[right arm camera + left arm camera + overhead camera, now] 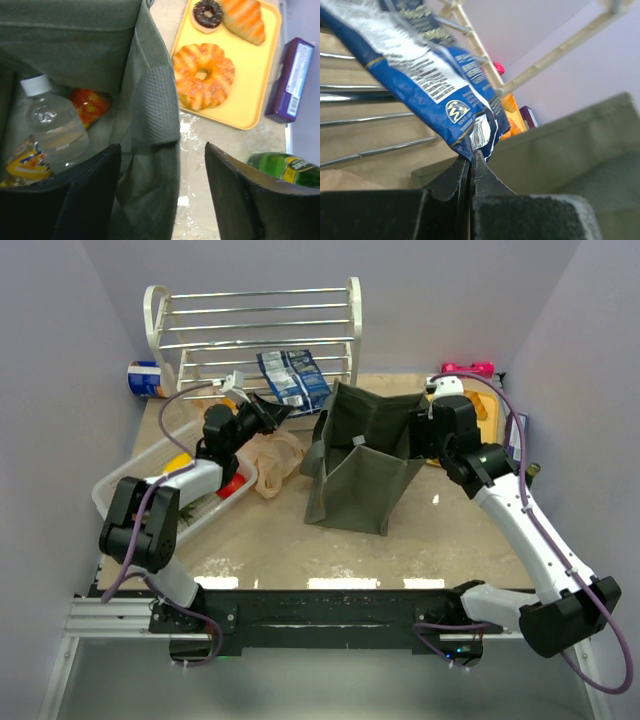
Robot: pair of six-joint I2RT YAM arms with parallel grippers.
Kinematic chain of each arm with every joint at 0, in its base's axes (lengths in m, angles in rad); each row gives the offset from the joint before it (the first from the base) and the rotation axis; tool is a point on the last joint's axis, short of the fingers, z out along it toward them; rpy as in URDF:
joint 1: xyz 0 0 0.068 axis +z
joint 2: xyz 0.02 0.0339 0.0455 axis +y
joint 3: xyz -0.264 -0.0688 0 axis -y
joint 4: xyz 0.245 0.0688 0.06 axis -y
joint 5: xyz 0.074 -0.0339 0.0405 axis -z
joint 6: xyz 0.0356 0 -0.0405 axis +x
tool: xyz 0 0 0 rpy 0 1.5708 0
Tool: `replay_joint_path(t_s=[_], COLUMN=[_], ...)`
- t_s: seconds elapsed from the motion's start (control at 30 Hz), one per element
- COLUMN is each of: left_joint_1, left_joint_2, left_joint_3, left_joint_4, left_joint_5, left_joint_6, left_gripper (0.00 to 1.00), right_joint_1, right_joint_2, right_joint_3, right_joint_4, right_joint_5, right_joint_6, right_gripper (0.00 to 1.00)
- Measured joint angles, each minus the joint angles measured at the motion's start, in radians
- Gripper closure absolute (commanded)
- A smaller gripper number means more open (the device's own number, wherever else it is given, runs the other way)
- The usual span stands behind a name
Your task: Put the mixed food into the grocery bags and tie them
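My left gripper (470, 155) is shut on the lower corner of a blue snack packet (420, 85). It holds the packet up in front of the white rack, left of the olive-green tote (362, 460); in the top view the packet (292, 380) hangs beyond the gripper (268, 412). My right gripper (161, 150) is open and straddles the tote's right wall (150, 100), one finger inside and one outside. Inside the tote lie a clear plastic bottle (52, 125), a red-orange packet (90, 105) and a yellow packet (22, 167). The peach plastic bag (272, 458) lies crumpled left of the tote.
A white slatted tray (130, 475) at the left holds yellow and red fruit. A white wire rack (255, 335) stands at the back, with a blue can (147, 380) beside it. Right of the tote are a yellow tray (250, 110) of pastries, a purple box (290, 80) and a green bottle (285, 167).
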Motion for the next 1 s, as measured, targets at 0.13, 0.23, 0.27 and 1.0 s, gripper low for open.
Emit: replay_joint_path(t_s=[0.13,0.23,0.27,1.0], left_joint_1=[0.000,0.000,0.000,0.003], left_joint_2=[-0.154,-0.273,-0.316,-0.778], left_joint_3=[-0.088,-0.100,-0.100,0.126], left_joint_4=[0.021,0.001,-0.020,-0.756], left_joint_5=[0.010,0.013,0.012,0.169], left_joint_6=[0.029,0.093,0.118,0.364], left_gripper=[1.00,1.00,1.00,1.00], right_joint_1=[0.000,0.000,0.000,0.242], right_joint_2=[-0.023,-0.049,-0.053,-0.095], right_joint_3=[0.024,0.069,0.083,0.222], right_joint_4=[-0.014,-0.013,-0.012,0.377], right_joint_5=[-0.065,-0.102,-0.107,-0.879], right_joint_6=[-0.013,-0.026,-0.027,-0.241], right_gripper=[0.05,0.01,0.01,0.01])
